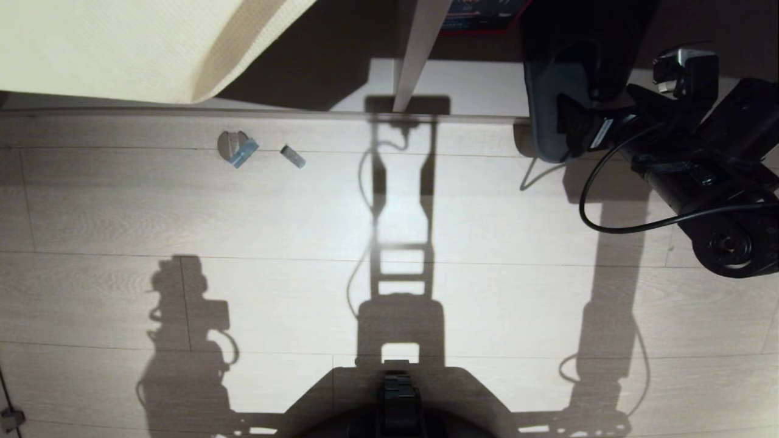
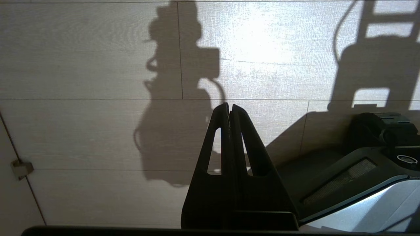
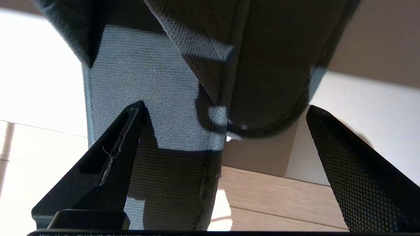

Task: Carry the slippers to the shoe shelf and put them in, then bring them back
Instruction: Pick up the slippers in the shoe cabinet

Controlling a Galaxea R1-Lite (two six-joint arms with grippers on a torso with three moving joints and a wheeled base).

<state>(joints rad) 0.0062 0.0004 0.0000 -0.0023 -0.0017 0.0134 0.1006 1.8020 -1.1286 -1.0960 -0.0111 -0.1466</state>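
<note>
At far right, the right claw [image 3: 223,137] stood wide astride the slippers [image 3: 183,98], which appeared light, soft and floppy; grip both heel edges together.

We find no text, number or brand that we can read in any of the three views. In the head view a red-edged dark panel [image 1: 481,17] at the top edge carries pale print, too blurred for us to make out a letter. A small white label [image 1: 600,133] on the right arm shows marks we cannot tell apart. In the left wrist view a small ring-shaped mark [image 2: 406,158] sits on the robot's dark base [image 2: 361,170]; we read nothing in it. In the right wrist view the grey fabric bears no print.
</note>
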